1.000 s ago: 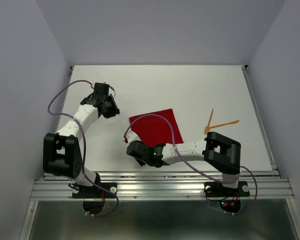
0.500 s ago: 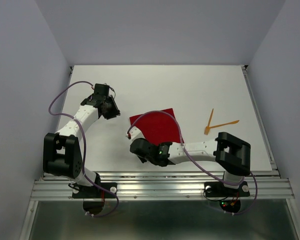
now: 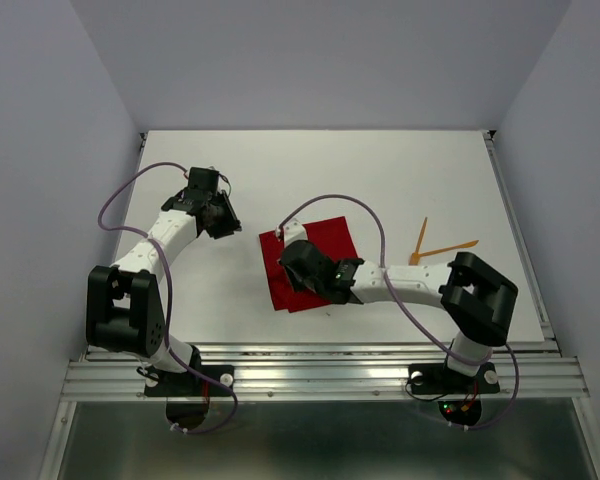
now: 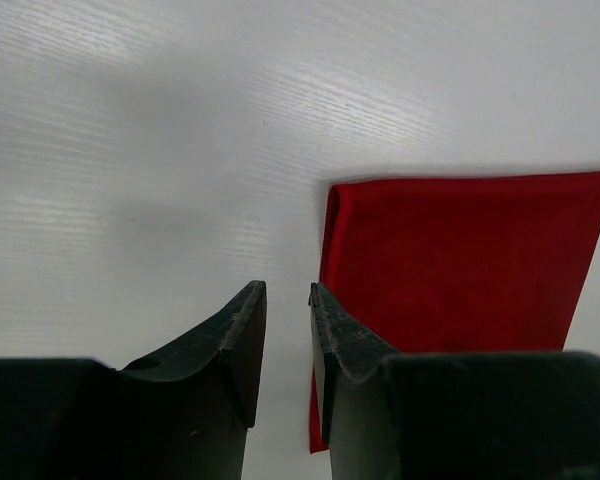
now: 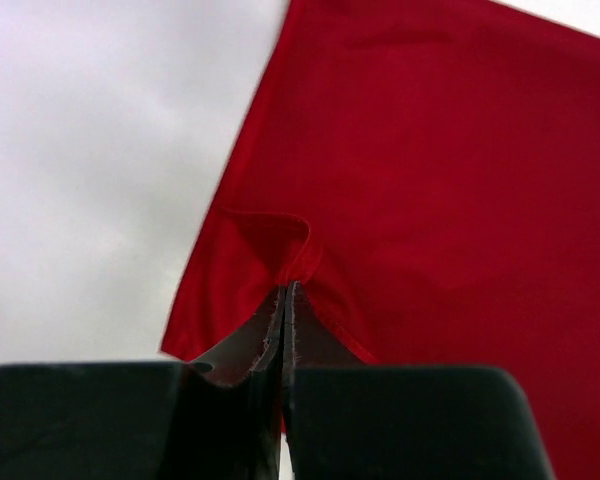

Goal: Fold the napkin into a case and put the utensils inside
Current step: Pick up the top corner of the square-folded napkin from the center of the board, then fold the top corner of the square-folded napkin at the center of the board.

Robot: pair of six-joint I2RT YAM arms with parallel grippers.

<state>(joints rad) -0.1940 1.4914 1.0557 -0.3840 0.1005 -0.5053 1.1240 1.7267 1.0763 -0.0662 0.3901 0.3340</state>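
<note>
The red napkin (image 3: 325,240) lies flat near the table's middle. My right gripper (image 3: 298,262) is over its left part, shut on a pinched fold of the cloth's edge (image 5: 288,285). The rest of the napkin (image 5: 450,170) spreads out beyond the fingers. My left gripper (image 3: 220,215) hovers to the left of the napkin, its jaws a narrow gap apart and empty (image 4: 287,295). The napkin's left edge (image 4: 460,260) lies just ahead of it on the right. The two orange utensils (image 3: 421,240) (image 3: 448,248) lie crossed on the table to the right of the napkin.
The white table (image 3: 380,170) is walled on the left, right and back. The right arm's forearm (image 3: 400,285) stretches across the near side, and its purple cable (image 3: 330,200) arches over the napkin.
My right gripper has moved from the napkin's near left corner up and right over the cloth, dragging the pinched edge with it. The napkin's outline has shifted. The left arm has stayed put.
</note>
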